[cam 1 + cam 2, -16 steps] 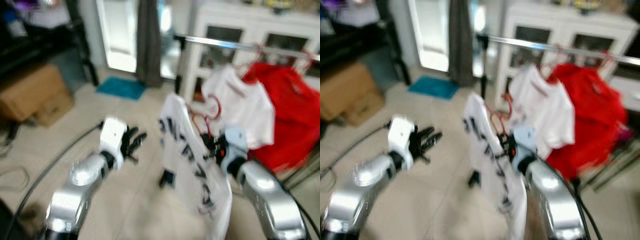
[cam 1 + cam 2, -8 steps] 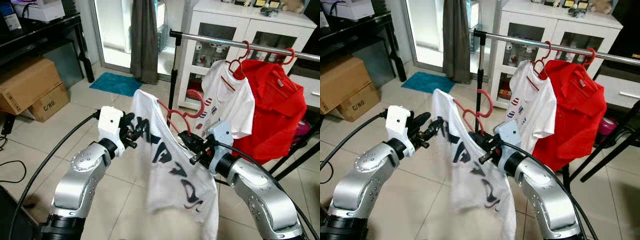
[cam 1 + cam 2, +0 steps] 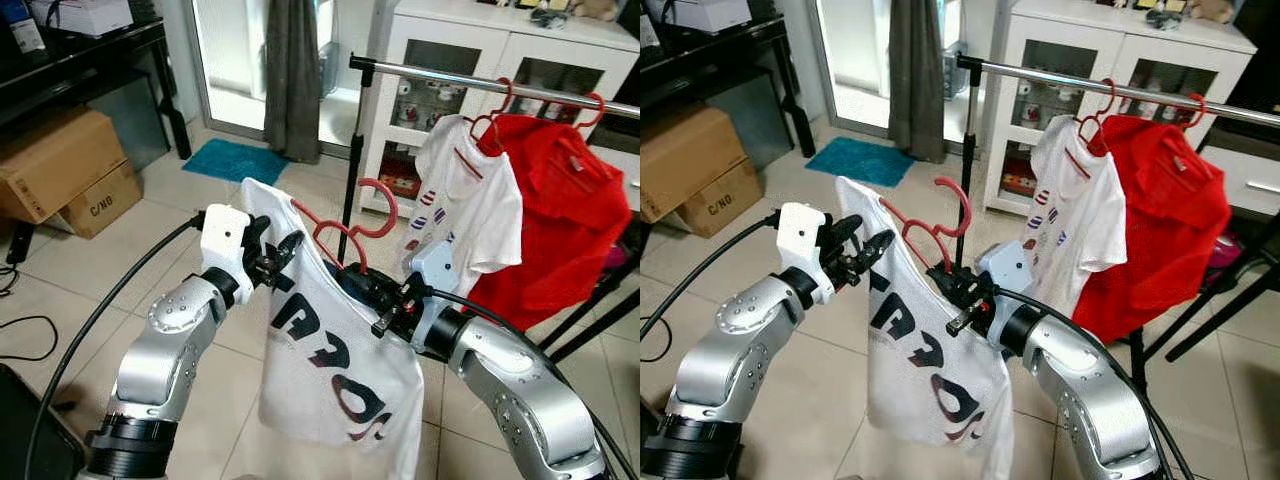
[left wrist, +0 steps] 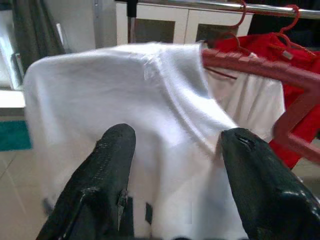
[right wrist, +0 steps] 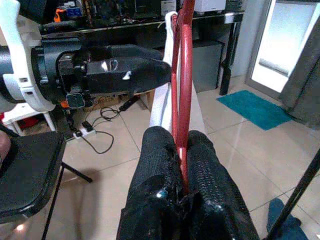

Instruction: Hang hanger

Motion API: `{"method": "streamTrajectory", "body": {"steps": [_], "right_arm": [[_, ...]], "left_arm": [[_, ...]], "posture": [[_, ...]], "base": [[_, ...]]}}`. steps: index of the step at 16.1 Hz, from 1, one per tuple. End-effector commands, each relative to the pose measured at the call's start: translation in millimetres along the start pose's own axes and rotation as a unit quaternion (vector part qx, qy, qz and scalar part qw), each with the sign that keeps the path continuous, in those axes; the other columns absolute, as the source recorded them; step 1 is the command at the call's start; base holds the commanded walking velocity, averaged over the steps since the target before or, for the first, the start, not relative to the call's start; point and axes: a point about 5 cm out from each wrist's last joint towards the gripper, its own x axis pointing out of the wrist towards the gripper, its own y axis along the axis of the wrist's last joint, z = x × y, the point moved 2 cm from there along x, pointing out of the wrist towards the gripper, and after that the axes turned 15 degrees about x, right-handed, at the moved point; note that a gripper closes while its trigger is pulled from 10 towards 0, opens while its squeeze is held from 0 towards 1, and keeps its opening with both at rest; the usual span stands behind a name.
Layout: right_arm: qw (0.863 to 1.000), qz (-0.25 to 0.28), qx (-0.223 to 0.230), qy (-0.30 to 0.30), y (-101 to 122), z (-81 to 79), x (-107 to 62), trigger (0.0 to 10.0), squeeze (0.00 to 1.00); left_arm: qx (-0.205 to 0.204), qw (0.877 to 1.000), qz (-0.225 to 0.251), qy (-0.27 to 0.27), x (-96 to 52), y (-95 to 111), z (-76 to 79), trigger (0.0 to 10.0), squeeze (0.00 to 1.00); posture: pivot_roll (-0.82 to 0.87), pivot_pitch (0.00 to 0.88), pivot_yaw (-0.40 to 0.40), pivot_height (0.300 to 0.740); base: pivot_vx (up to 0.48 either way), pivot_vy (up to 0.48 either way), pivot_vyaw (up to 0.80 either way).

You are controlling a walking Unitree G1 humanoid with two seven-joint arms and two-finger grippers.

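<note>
Your right end effector (image 3: 372, 296) is clamping its fingers (image 5: 157, 165) on the red hanger (image 3: 345, 232), which is carrying a white printed T-shirt (image 3: 330, 370). You are holding that hanger in front of the metal clothes rail (image 3: 480, 82) and below it, its hook not yet touching the bar. Your left end effector (image 3: 275, 262) is sitting with its fingers (image 4: 112, 160) spread apart, reaching into the shirt's shoulder on the side farther from the rail. On the rail itself a white shirt (image 3: 465, 215) and a red shirt (image 3: 565, 215) are hanging on red hangers. Behind the rail a white cabinet (image 3: 440, 45) is standing.
</note>
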Motion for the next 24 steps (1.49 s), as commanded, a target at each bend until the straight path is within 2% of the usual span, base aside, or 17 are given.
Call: {"method": "streamTrajectory", "body": {"steps": [1,22,23,24], "right_arm": [[1.0,0.015,-0.007,0.007,7,-2.8,-2.1,0.0,0.0],[0.999,0.033,0.006,0.028,14,-5.9,-5.9,0.0,0.0],[0.999,0.031,0.005,0.023,13,-4.5,-5.7,0.0,0.0],[0.999,0.018,0.002,-0.032,9,10.9,-4.9,0.0,0.0]], "left_arm": [[0.003,1.0,0.014,-0.017,4.4,8,4.1,0.0,0.0],[-0.007,1.0,0.004,-0.001,2.2,-2,-10.6,0.0,0.0],[-0.007,1.0,0.006,0.004,1.2,-1,-12.3,0.0,0.0],[-0.009,1.0,0.013,0.022,-2.9,1,-18.0,0.0,0.0]], "posture": [[-0.1,0.0,-0.018,0.74],[-0.11,0.0,-0.018,0.74],[-0.1,0.0,-0.02,0.74],[-0.1,0.0,-0.021,0.74]], "base": [[0.0,0.0,0.0],[0.0,0.0,0.0],[0.0,0.0,0.0],[0.0,0.0,0.0]]}}
